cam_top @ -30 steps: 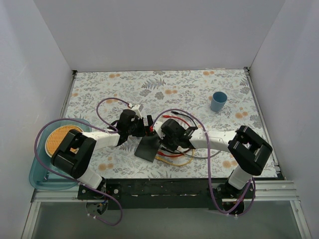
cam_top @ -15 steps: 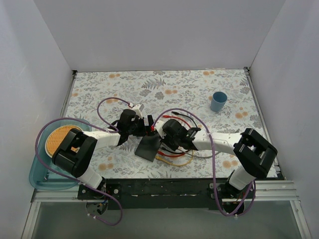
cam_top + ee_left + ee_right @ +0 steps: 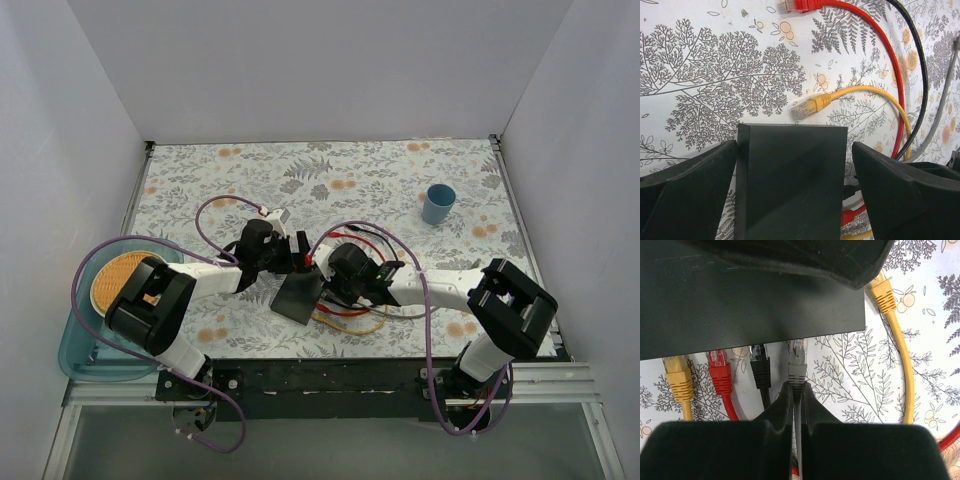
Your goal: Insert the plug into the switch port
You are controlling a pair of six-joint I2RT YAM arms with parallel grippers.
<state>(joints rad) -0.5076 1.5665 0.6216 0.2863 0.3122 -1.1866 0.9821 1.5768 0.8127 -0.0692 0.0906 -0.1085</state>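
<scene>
Plug (image 3: 797, 362): grey boot, clear tip.

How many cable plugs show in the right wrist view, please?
5: yellow, red, black, grey in a row at the box's edge, grey in the right hand; another yellow at its corner. Some may be hidden.

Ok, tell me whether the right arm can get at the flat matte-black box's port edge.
Probably yes: the right tool, shut on the grey cable plug, holds it at the edge of the flat matte-black rectangular box, nothing between; the black cable plug beside leaves little room.
</scene>
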